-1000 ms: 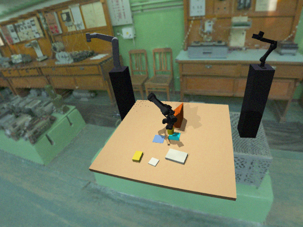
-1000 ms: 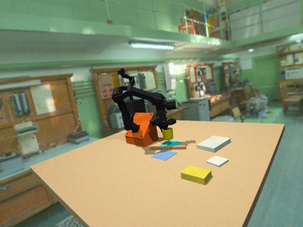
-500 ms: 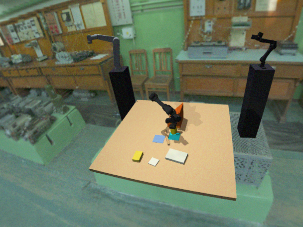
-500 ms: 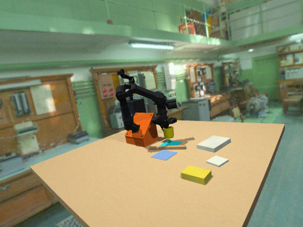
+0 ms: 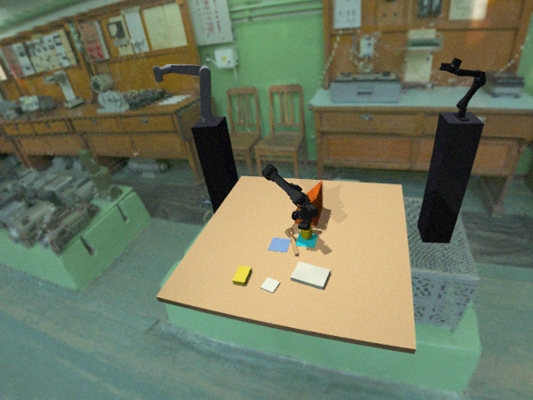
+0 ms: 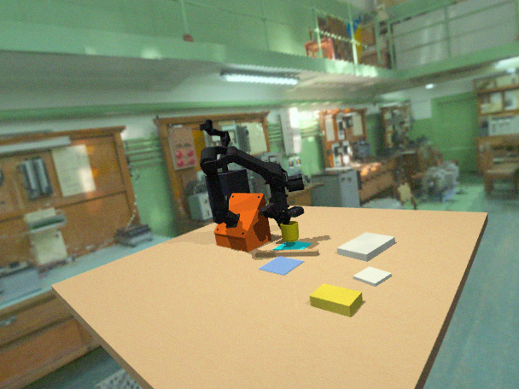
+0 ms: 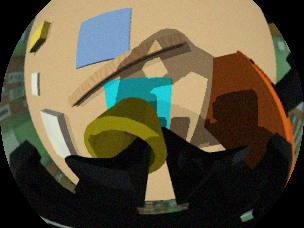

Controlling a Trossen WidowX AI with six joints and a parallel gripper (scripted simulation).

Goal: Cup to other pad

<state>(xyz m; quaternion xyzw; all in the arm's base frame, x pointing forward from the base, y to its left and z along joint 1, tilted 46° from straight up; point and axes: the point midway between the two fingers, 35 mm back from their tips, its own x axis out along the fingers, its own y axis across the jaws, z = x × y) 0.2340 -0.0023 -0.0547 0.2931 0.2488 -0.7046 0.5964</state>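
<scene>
A yellow cup (image 5: 306,234) (image 6: 289,232) (image 7: 135,110) hangs upright, or nearly so, a little above the cyan pad (image 5: 302,243) (image 6: 299,246) (image 7: 165,100). My gripper (image 5: 305,227) (image 6: 285,223) (image 7: 156,130) is shut on the cup's wall near the rim. A small patch of dark red and purple shows inside the cup in the wrist view; the rest of the marbles are hidden. The blue pad (image 5: 279,245) (image 6: 282,265) (image 7: 104,37) lies flat with nothing on it.
A wooden bar (image 5: 294,246) (image 6: 290,253) (image 7: 95,84) lies between the pads. An orange wedge block (image 5: 316,203) (image 6: 245,228) (image 7: 230,75) stands behind the cyan pad. A white box (image 5: 310,275) (image 6: 367,246), a white tile (image 5: 270,285) (image 6: 372,275) and a yellow block (image 5: 242,275) (image 6: 335,299) lie farther forward.
</scene>
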